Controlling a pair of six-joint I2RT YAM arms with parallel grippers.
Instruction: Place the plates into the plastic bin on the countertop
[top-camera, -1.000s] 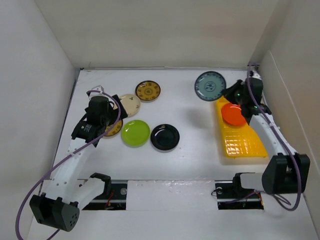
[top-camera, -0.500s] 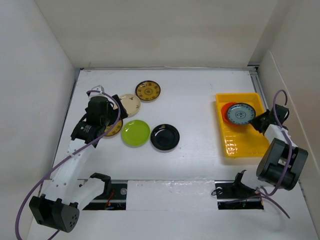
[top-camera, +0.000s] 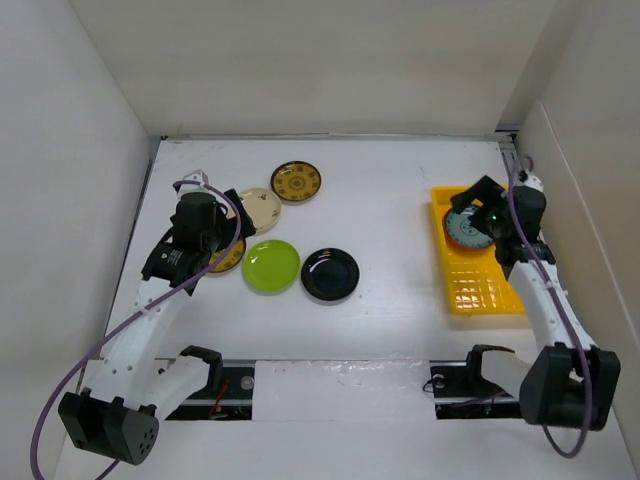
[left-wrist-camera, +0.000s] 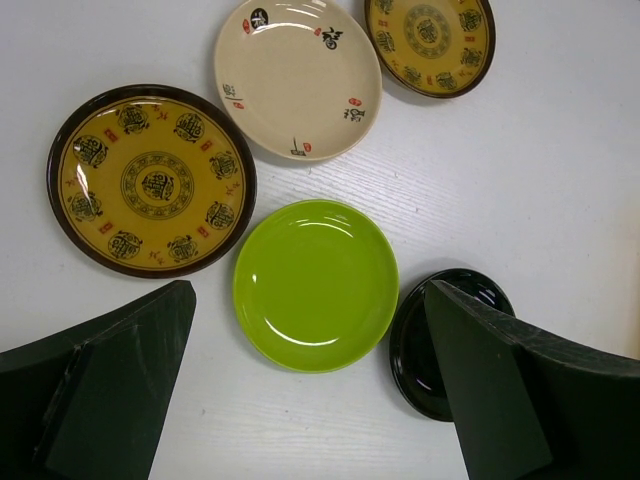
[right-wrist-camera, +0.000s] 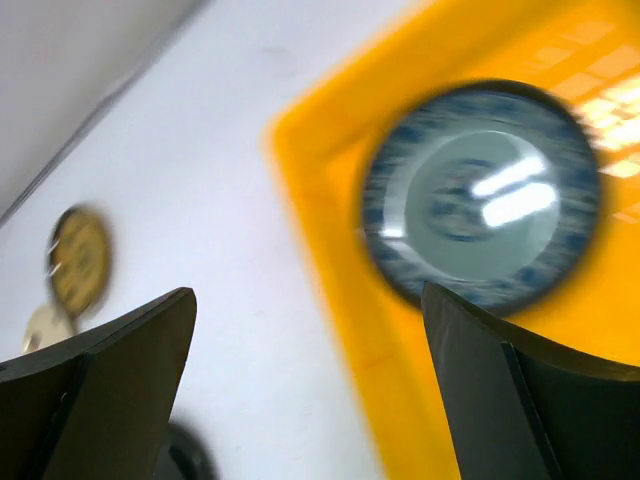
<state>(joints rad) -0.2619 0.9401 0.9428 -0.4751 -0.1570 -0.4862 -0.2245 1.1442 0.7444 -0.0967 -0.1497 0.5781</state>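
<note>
Five plates by my count: two brown-and-yellow plates (left-wrist-camera: 150, 180), a cream plate (left-wrist-camera: 297, 80), a lime green plate (left-wrist-camera: 315, 283) and a black plate (top-camera: 329, 274) sit on the counter (top-camera: 400, 230) under the wide-open, empty left jaws. The teal patterned plate (right-wrist-camera: 480, 195) lies in the yellow bin (top-camera: 485, 290). The right jaws, spread open and empty, have swung back over it from the right edge.

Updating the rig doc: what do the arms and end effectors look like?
Both the left arm and right arm: white links, black joint housings and bases, a purple cable looping along each. The left end effector and right end effector have two dark wedge-shaped fingers each.
</note>
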